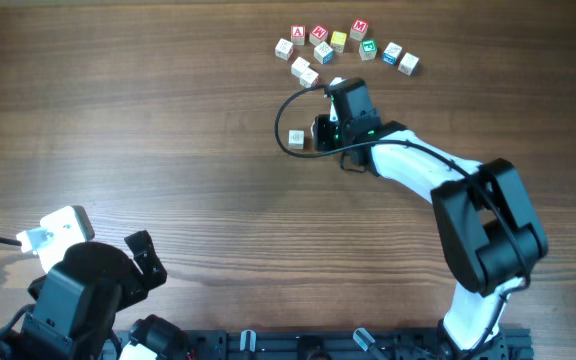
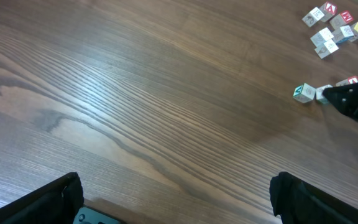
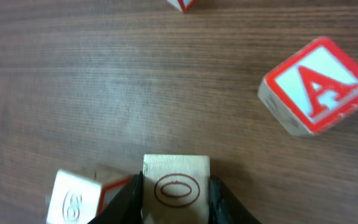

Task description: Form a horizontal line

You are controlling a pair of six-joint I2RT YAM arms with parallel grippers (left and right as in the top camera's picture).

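My right gripper (image 3: pixel 176 194) clamped on oval-marked cube (image 3: pixel 176 171) at end of cube row (image 2: pixel 304 93). Red A cube (image 3: pixel 316 87) near row. My left gripper (image 2: pixel 179 199) wide, well apart from row.

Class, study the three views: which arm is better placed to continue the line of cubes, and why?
Right. The right gripper grips a cube beside the started line; the left gripper sits open, far back from all cubes.
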